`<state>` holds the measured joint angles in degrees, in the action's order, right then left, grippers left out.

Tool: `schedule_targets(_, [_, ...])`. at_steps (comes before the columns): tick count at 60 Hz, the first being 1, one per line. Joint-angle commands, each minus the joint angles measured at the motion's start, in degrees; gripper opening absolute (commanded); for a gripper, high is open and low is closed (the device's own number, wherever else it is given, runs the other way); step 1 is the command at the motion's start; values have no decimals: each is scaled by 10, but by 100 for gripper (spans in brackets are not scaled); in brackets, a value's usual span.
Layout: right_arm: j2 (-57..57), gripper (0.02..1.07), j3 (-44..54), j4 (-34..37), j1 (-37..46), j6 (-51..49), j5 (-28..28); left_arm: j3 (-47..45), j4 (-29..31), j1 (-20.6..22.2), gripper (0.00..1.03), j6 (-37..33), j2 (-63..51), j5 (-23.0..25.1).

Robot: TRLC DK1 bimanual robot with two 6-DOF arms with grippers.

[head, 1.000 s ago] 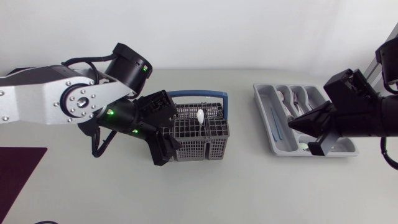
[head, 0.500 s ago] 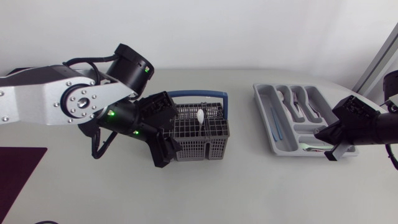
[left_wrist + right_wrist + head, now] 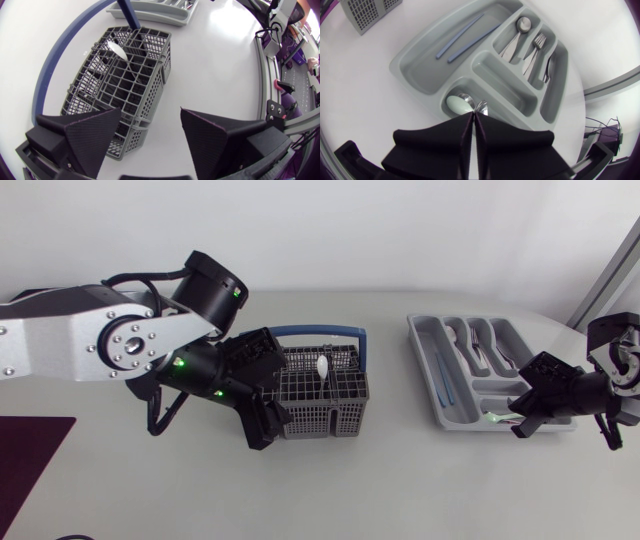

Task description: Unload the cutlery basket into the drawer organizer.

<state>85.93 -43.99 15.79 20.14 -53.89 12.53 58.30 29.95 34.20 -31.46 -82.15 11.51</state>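
1. The cutlery basket stands at mid-table exactly as a second ago, with a white spoon upright in a far cell. It is the only piece I can make out in there.
2. The left gripper has not moved. It sits at the basket's near left corner, fingers wide apart and holding nothing.
3. The drawer organizer lies to the right. Blue sticks are in its long slot, and small spoons are in the near compartment.
4. The right gripper was over that near compartment a second ago. It has since moved down low, to the spoons there, with its fingers pressed together on nothing.
5. My reading is that one drop-off is finished and the white spoon is next.
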Motion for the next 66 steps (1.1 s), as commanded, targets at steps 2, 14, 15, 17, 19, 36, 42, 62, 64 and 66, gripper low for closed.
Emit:
schedule_targets(2, [25,11,-4,-5,-9,19,-9,16,4,3,96,8,-7,1])
schedule_targets(14, [20,58,0,-11,-27,40,-9,16,4,2,96,7,-7,1])
schedule_targets(15, [18,60,0,-11,-28,42,-9,16,4,1,96,7,-7,1])
schedule_targets(17, [10,68,-1,-10,-34,48,-9,16,4,0,96,7,-7,1])
schedule_targets(19, [-1,72,-1,-8,-38,51,-8,16,4,-1,96,7,-7,1])
schedule_targets(36, [-164,78,33,42,-138,118,19,10,-1,-4,96,10,-8,2])
schedule_targets(42, [-193,78,49,46,-182,151,18,17,-7,2,96,26,-20,2])
schedule_targets(62, [-225,78,72,46,-238,212,26,31,-57,14,93,169,-100,20])
schedule_targets(64, [-225,78,74,43,-242,215,26,26,-72,16,91,184,-101,20])
schedule_targets(66, [-225,78,76,40,-245,222,29,23,-81,17,91,190,-101,20])
